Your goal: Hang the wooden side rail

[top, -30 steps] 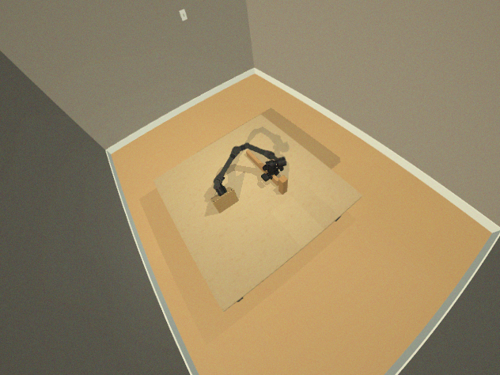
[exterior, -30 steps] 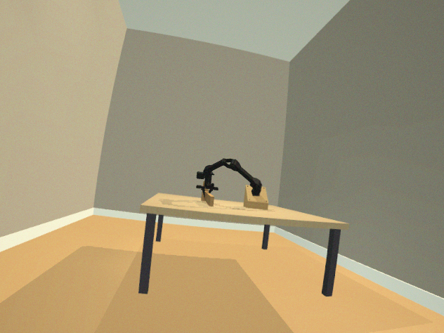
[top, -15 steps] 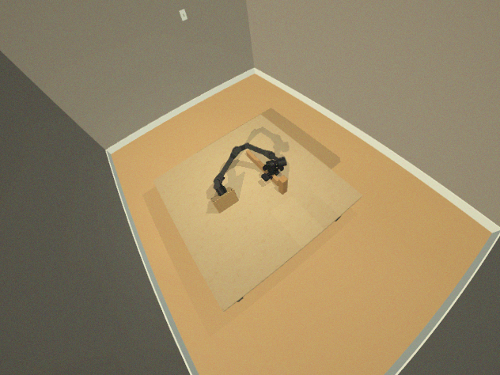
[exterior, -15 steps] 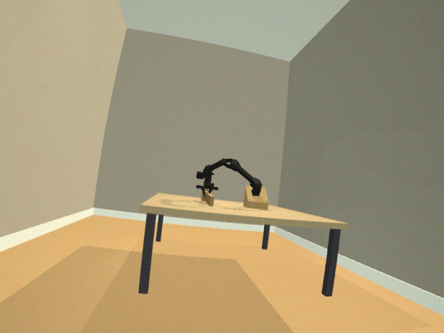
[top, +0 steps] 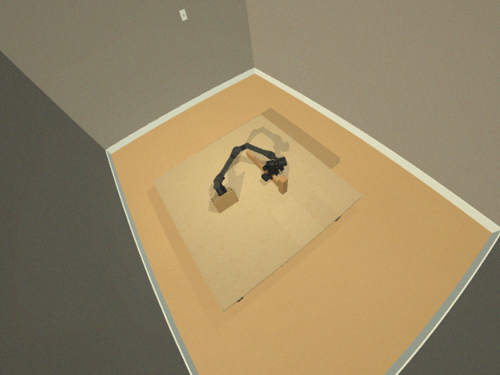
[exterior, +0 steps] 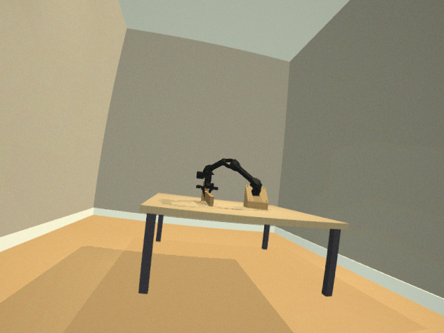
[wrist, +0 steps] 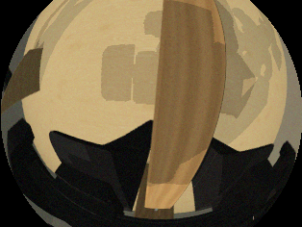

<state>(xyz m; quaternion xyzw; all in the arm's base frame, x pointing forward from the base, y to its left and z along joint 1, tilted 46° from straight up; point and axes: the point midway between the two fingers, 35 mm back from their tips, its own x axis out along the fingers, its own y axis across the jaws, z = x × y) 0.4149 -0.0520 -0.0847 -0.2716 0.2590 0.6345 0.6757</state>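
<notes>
The wooden side rail [top: 255, 160] [exterior: 209, 199] [wrist: 189, 91] is a long brown board standing on edge. My gripper [top: 274, 172] [exterior: 206, 190] [wrist: 169, 126] is shut on it near the post end, with one dark finger on each side. The rail's far end appears down at table level in the exterior view. The headboard post [top: 282, 186] is a short upright block right by the rail's near end; in the wrist view, a darker brown part at the bottom edge may be the post. The hooks, slot and pins are hidden, so I cannot tell whether they touch.
The arm's wooden base block [top: 225, 201] [exterior: 256, 202] stands on the table [top: 258, 242] [exterior: 297, 218], to one side of the rail. The arm arches over from it, crossing above the rail's far part in the top view.
</notes>
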